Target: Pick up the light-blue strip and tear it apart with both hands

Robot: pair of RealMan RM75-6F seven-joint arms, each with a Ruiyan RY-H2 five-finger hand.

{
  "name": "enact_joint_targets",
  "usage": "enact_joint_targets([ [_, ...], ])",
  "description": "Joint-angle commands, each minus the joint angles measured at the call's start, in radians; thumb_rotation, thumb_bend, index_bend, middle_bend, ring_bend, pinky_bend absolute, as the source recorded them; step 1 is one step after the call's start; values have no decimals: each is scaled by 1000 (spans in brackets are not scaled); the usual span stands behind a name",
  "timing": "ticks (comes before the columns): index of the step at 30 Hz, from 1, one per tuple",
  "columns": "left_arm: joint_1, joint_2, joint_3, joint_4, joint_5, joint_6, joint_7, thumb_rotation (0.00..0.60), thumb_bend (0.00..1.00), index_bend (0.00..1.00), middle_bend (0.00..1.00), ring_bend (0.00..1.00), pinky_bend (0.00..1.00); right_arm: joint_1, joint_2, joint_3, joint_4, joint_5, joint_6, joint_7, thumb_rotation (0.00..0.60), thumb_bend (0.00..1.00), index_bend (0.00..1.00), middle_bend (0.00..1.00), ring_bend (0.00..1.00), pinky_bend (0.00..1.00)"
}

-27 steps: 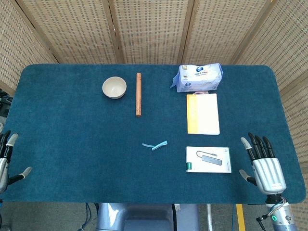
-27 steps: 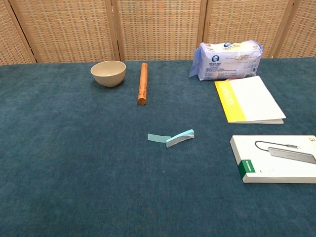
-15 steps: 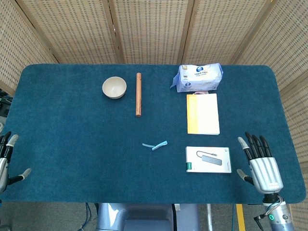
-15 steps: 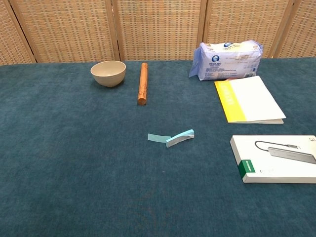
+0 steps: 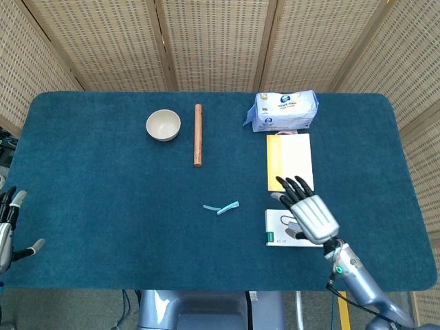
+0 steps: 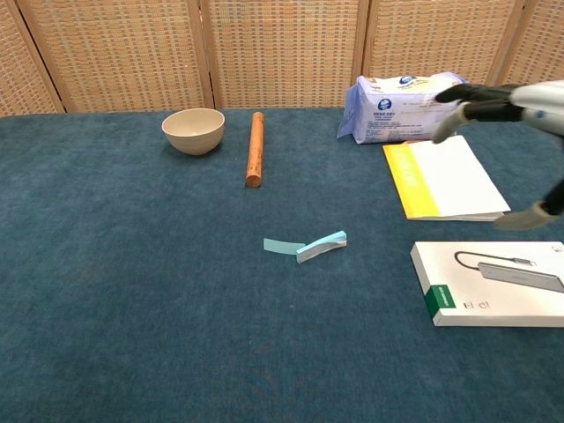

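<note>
Right robot hand [image 5: 308,212] above white box [image 6: 493,286], empty bowl [image 5: 163,126]

The light-blue strip [image 5: 221,207] is lying flat on the dark blue table cover, near the middle and toward the front edge. It is showing two parts: a thin flat left end and a thicker, slightly raised right end. Nothing is touching it.

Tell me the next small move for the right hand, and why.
Probably carry the right hand leftward and down toward the strip. The hand is open with fingers spread, above the white box, well to the right of the strip, which lies untouched on the cloth. The left hand sits at the table edge.
</note>
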Motion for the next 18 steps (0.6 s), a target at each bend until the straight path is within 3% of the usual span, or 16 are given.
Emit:
enact_joint_targets([
  [1, -7, -4, -4, 4, -12, -14, 7, 600, 0, 0, 0, 0, 0, 129, -81, 74, 26, 110, -128, -8, 600, 1, 300, 0, 0, 0],
  [8, -25, -14, -15, 13, -49, -51, 18, 600, 0, 0, 0, 0, 0, 240, -245, 105, 189, 238, -193, -77, 600, 170, 330, 0, 0, 0],
  [18, -40, -15, -19, 16, -73, -83, 20, 600, 0, 0, 0, 0, 0, 317, -404, 64, 397, 291, -211, -139, 600, 260, 380, 0, 0, 0],
])
